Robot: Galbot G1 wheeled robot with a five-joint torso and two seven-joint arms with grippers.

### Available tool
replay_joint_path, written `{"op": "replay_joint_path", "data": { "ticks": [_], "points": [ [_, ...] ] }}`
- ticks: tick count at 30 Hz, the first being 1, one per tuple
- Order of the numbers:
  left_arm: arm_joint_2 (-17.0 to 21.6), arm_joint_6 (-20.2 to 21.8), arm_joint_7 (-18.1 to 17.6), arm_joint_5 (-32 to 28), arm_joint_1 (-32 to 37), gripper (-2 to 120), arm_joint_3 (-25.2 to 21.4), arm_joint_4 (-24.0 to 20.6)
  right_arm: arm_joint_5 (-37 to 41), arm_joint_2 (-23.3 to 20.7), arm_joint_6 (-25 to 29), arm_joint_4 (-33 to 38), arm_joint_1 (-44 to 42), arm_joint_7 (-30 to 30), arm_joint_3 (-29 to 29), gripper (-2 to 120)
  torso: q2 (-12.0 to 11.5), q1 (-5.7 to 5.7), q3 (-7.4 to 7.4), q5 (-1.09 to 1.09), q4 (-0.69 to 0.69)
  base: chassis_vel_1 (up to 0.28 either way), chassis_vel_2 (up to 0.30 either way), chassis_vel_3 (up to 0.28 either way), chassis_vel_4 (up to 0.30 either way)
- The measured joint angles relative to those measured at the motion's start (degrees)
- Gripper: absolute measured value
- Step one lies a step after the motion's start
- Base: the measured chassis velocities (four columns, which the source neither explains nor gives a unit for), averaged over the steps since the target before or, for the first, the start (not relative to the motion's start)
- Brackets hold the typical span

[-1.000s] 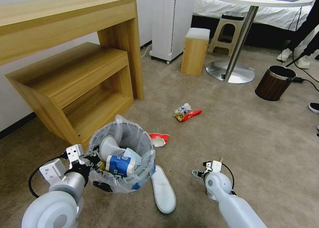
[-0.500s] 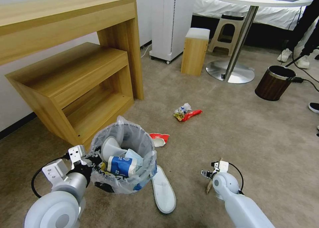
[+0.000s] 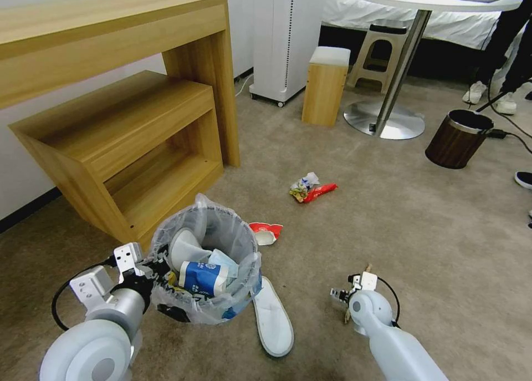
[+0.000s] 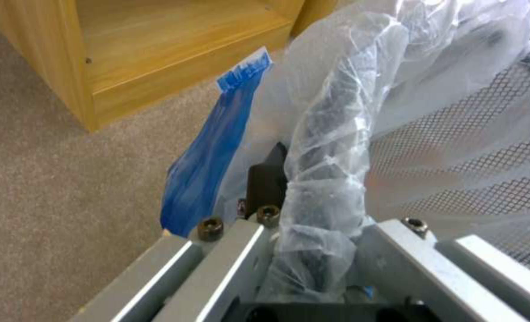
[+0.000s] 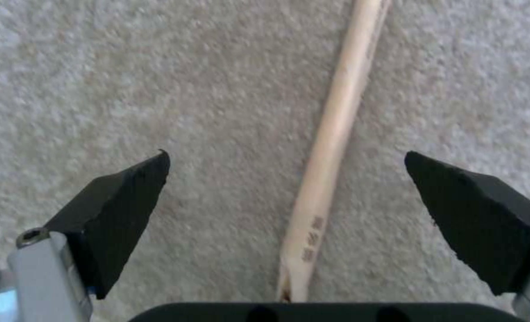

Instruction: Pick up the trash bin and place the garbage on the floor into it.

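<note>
The trash bin point(image 3: 206, 273), dark with a crinkly clear bag, hangs at the lower left just above the floor point(image 3: 388, 214). My left gripper point(image 3: 157, 265) is shut on its bag-covered rim point(image 4: 321, 188). Inside it lie a blue paper cup point(image 3: 200, 277), a light-blue mask point(image 3: 224, 259) and a white slipper point(image 3: 185, 245). My right gripper point(image 3: 344, 296) hovers low over the carpet, open, with a wooden stick point(image 5: 330, 134) lying between its fingertips point(image 5: 140, 179). More garbage lies around: a white slipper point(image 3: 272, 317), a crushed red-white cup point(image 3: 265, 232) and a red wrapper point(image 3: 320, 191).
A wooden desk with a lower shelf point(image 3: 127, 126) stands close on the left of the bin. Farther back are a white appliance point(image 3: 285, 37), a wooden box stool point(image 3: 326, 87), a round table's metal base point(image 3: 384, 120) and a brown wood-grain bin point(image 3: 455, 140) with a cable beside it.
My right gripper has shifted slightly right and nearer, staying low over the stick. The bin in my left gripper has barely moved.
</note>
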Motion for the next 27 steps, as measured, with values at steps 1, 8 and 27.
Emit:
{"op": "replay_joint_path", "data": {
  "ticks": [1,8,27],
  "points": [
    [0.0,0.0,0.1,0.0,-0.1,1,0.2,0.1,-0.3,-0.2,0.0,0.4,-0.8,0.0,0.2,100,0.0,0.00,0.00,0.00,0.00,0.000,0.000,0.000,0.000],
    [0.1,0.0,0.5,-0.1,-0.1,1,0.3,0.3,-1.3,-0.1,0.1,-0.4,-1.5,-0.2,0.4,97,0.0,0.00,0.00,0.00,0.00,0.000,0.000,0.000,0.000],
    [0.0,-0.2,0.7,-0.3,-0.4,1,0.6,0.9,-1.9,-0.9,0.3,0.0,-2.4,-0.8,0.3,32,0.0,0.00,-0.01,0.00,0.01,0.000,0.000,0.000,0.000]
  ]
}}
